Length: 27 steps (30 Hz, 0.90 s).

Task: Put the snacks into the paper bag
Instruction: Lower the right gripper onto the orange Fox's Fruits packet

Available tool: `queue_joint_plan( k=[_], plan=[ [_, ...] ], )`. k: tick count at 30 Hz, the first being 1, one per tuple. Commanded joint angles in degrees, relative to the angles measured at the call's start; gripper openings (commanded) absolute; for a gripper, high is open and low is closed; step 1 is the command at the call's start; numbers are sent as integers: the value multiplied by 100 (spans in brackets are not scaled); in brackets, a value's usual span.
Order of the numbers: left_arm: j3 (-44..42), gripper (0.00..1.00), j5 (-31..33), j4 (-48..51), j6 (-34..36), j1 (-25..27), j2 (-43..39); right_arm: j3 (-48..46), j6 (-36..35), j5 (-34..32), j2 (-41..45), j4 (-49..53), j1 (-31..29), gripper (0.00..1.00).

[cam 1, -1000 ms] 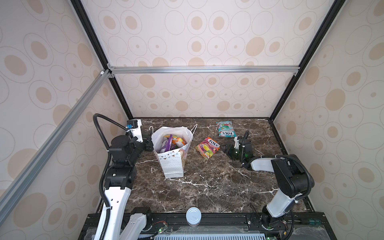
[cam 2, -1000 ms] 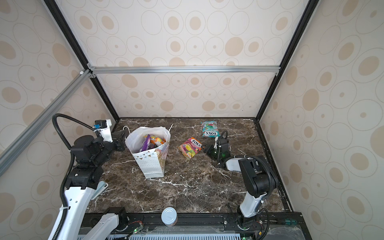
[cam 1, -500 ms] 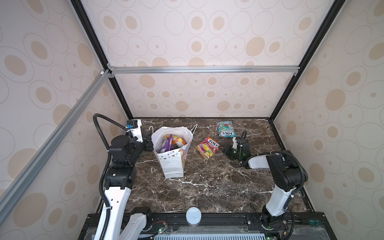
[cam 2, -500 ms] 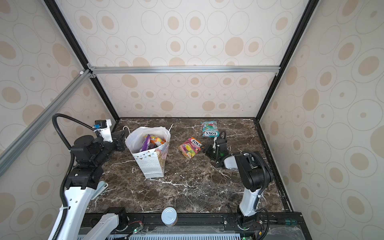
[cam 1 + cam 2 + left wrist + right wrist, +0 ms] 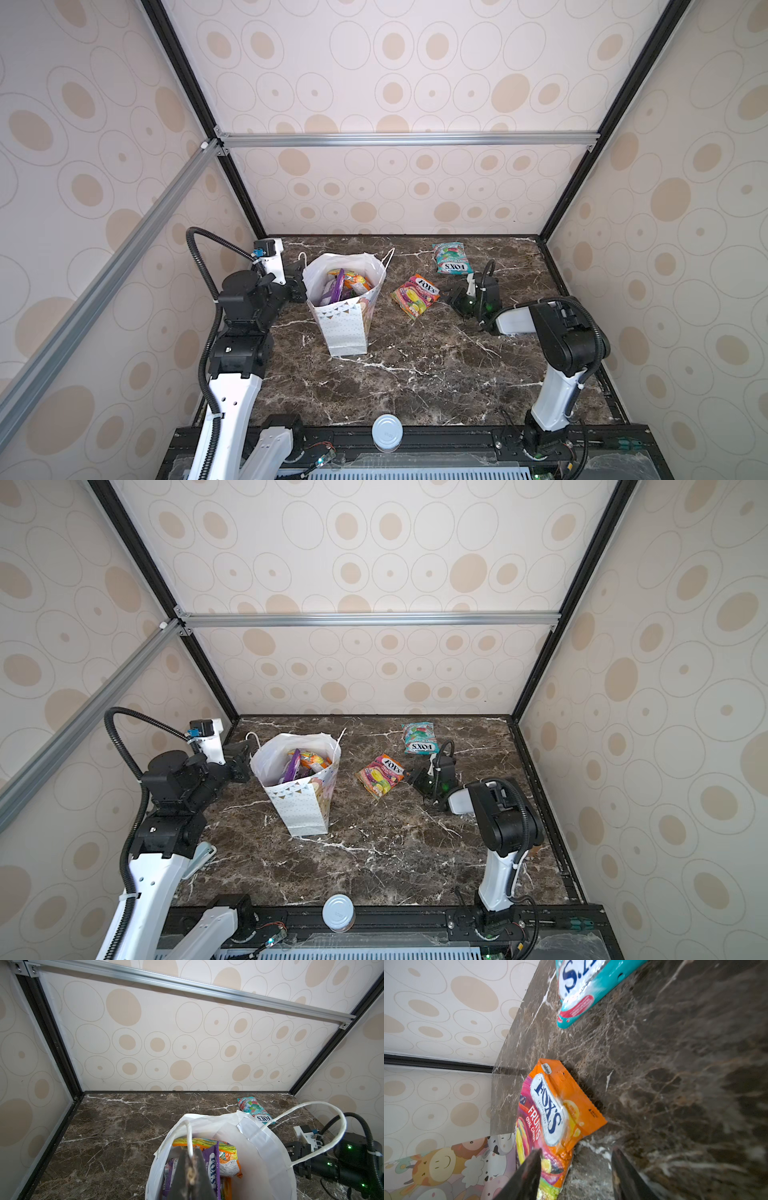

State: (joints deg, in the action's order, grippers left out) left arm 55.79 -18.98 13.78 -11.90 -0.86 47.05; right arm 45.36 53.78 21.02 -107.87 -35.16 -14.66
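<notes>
Dark marbled surface [image 5: 419,374], boxed in by spotted walls [image 5: 415,83], carries the whole job. The bag [image 5: 345,328] stands upright left of middle with its mouth wide. Several packets [image 5: 344,286] stand on edge inside it, a purple packet [image 5: 211,1159] foremost in the left wrist view. The left jaws are closed tight on one of the bag's cord handles. I judge that grip is there to keep the light paper from tipping or folding shut while packets drop in.

Two snacks lie flat outside the bag. The orange packet [image 5: 415,296] is just right of it, and the teal packet [image 5: 451,258] lies apart, farther back near the rear wall.

The right jaws sit low at the orange packet's right edge, half open and holding nothing. In the right wrist view one finger [image 5: 527,1174] overlaps the packet's corner and the other stands over bare marble. That pose reads as lining up a pinch on the thin edge, since a flat glossy packet offers little else to grip. Most of the task looks done, with two packets to go
</notes>
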Motion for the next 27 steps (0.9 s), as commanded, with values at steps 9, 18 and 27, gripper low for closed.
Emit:
queue_joint_plan(
  k=[9,18,27],
  plan=[
    [116,0,-95,-298,103,-27,-38,284,162,122,-386,-251,1,57],
    [116,0,-88,-301,105,-27,-36,479,203,219,-644,-271,-18,57],
    [119,0,-79,-298,114,-28,-31,826,254,376,-978,-227,-51,53]
  ],
)
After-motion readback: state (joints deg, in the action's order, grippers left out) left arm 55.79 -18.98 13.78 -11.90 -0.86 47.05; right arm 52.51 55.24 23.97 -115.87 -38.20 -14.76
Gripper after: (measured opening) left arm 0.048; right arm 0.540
